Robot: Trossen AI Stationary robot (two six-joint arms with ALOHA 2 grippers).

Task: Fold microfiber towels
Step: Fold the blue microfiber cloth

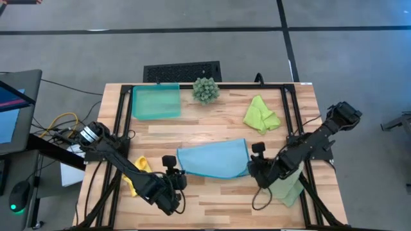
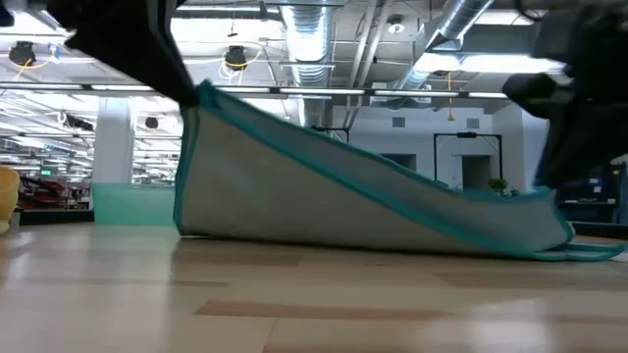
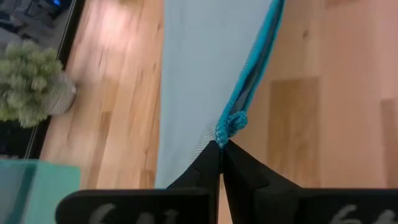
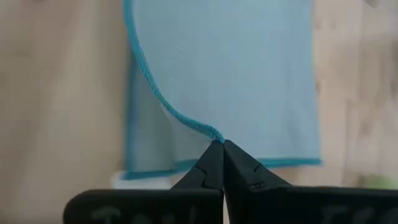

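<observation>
The left hand (image 1: 174, 181) was clamped tight on a near corner of the light blue towel (image 1: 215, 159), its two fingers (image 3: 211, 163) pressed together on the teal hem. The right hand (image 1: 255, 168) was likewise closed on the towel's other near corner, its fingers (image 4: 217, 163) pinching the hem. The towel stretched between the two hands over the middle of the desk (image 1: 212, 125), with the held edge raised and the far edge resting on the wood. Just beside the left hand, towards the desk's left edge, lay the yellow towel (image 1: 135, 174). The pale sage towel (image 1: 289, 186) lay under the right arm, just beside the right hand. Well beyond the right hand sat the crumpled lime green towel (image 1: 260, 115), apart from the others.
</observation>
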